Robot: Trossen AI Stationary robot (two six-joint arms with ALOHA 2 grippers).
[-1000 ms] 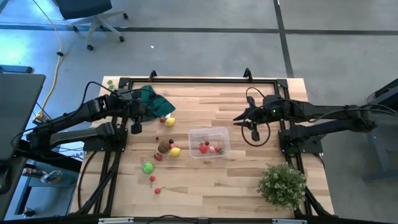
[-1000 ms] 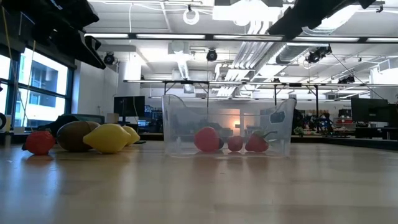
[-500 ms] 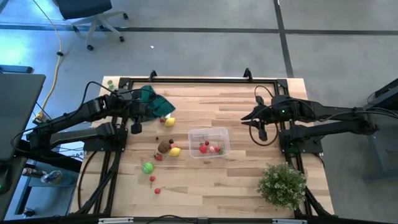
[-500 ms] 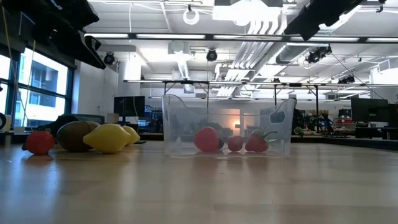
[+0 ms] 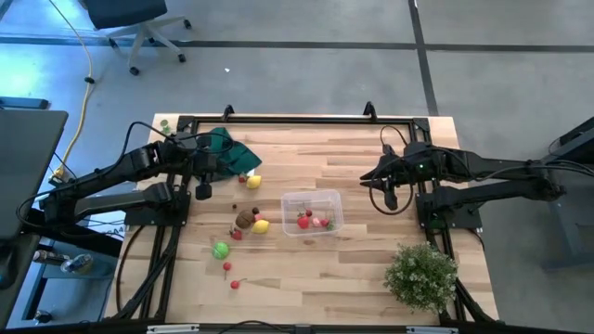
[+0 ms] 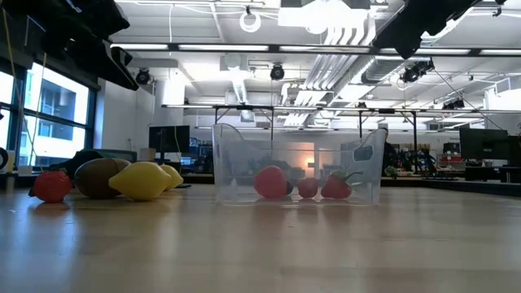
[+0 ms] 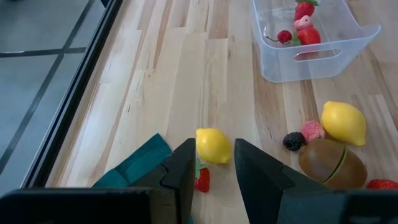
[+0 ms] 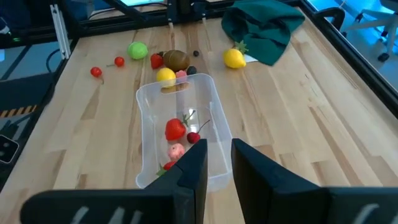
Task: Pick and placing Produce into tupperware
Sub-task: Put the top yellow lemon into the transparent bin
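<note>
The clear tupperware (image 5: 320, 197) stands mid-table with several red and pink produce pieces (image 8: 175, 129) in it. Outside it, toward the table's left, lie a lemon (image 5: 253, 182), a brown kiwi (image 5: 245, 218), a second lemon (image 5: 262, 225), a green piece (image 5: 220, 249) and small red ones (image 5: 227, 267). My left gripper (image 7: 214, 174) hovers open by the green cloth, and the far lemon (image 7: 213, 145) lies just past its fingertips. My right gripper (image 8: 214, 171) hangs mostly closed above the table, to the tub's right.
A dark green cloth (image 5: 232, 147) is bunched at the far-left corner, with a strawberry (image 7: 201, 180) beside it. A bushy pale-green plant (image 5: 422, 274) stands at the near-right corner. Bare wood lies between the tub and the right arm. A black frame rims the table.
My right gripper has drawn back from the tub toward the table's right edge, then held still. The left arm and all the produce have stayed where they were.
</note>
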